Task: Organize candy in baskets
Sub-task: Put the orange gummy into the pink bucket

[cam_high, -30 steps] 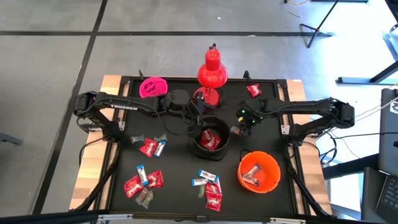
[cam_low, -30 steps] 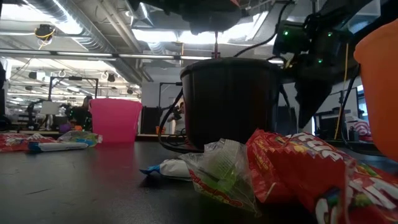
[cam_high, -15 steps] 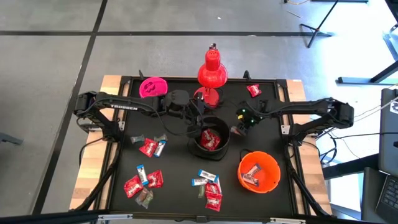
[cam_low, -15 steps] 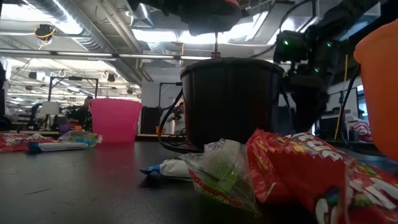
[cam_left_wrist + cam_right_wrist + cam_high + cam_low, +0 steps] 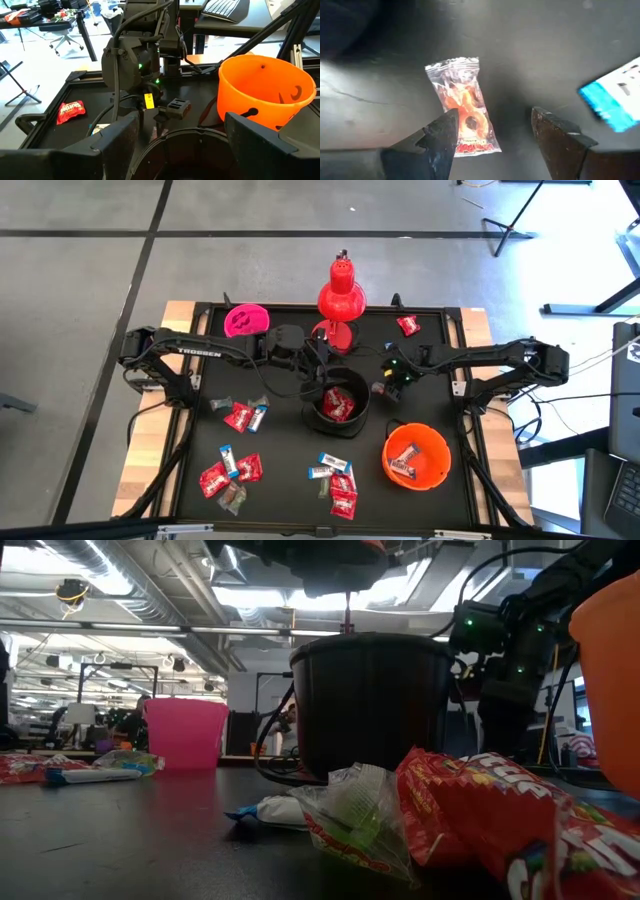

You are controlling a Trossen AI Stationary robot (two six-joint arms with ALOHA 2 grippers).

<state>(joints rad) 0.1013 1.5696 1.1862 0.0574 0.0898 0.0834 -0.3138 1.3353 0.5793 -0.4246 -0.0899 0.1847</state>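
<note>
Candy (image 5: 463, 111) in clear wrap lies on the table between the spread fingers of the right gripper (image 5: 495, 132); left gripper (image 5: 177, 132), fingers apart, above the black basket (image 5: 337, 406).

Black table (image 5: 200, 470): three baskets (image 5: 336, 406), red lamp (image 5: 340, 300), scattered candy (image 5: 238, 416).

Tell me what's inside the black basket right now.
The high view shows red-wrapped candy lying in the black basket. The left end effector overhangs its rim, and anything beneath the top wrappers is covered.
</note>
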